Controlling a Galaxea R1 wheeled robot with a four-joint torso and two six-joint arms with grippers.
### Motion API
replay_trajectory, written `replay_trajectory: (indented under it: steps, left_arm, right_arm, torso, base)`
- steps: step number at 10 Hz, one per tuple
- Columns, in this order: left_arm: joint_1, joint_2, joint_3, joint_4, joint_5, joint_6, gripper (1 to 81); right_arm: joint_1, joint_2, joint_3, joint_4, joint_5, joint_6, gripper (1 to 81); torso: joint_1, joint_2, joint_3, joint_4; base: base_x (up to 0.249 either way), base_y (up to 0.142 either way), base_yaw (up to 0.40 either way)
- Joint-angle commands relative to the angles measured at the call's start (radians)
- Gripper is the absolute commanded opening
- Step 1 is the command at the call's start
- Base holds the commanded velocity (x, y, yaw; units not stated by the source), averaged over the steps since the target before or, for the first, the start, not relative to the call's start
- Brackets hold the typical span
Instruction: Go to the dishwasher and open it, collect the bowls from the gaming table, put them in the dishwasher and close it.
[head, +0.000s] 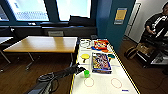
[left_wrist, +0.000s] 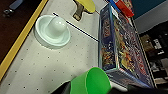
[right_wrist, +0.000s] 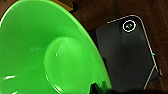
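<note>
an office break room: wooden table (head: 43, 44), white gaming table (head: 105, 82) bearing board-game boxes (head: 101, 62), big windows (head: 50, 9), teal walls (head: 113, 22).

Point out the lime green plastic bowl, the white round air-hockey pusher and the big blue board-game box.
Lime green plastic bowl (right_wrist: 37, 50), right wrist view: inside wall.
White round air-hockey pusher (left_wrist: 57, 25), left wrist view: raised centre knob.
Big blue board-game box (head: 101, 62), head view: middle of the lid.

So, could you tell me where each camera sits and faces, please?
Head: high on the robot, looking down along the gaming table; the left arm comes in.
Left wrist: on the left arm, facing the tabletop, a white puck and game box.
Right wrist: close over a lime green bowl.
Shared: head and left wrist show the green cup.
</note>
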Motion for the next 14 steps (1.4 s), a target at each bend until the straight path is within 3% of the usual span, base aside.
replay_trajectory:
  steps: [1,8,9,14]
  left_arm:
    - [-0.171,0.005,0.009,0.006,0.018,0.000,81.1]
    - [-0.171,0.009,0.009,0.004,0.017,0.000,81.1]
    - [-0.171,0.010,0.009,0.004,0.017,0.000,81.1]
    - [-0.173,0.024,0.006,0.006,0.004,0.000,81.1]
  right_arm:
    - [0.055,-0.026,0.026,-0.015,-0.053,-0.009,1.0]
    - [0.052,-0.026,0.028,-0.016,-0.051,-0.019,1.0]
    - [0.053,-0.026,0.028,-0.016,-0.051,-0.019,1.0]
    - [0.053,-0.027,0.032,-0.016,-0.051,-0.019,1.0]
  torso:
    - [0.000,0.000,0.000,0.000]
    - [0.000,0.000,-0.092,0.000]
    - [0.000,0.000,-0.074,0.000]
    - [0.000,0.001,-0.084,0.000]
  base:
    - [0.000,0.000,0.000]
    - [0.000,0.000,0.000]
    - [0.000,0.000,0.000]
    - [0.000,0.000,0.000]
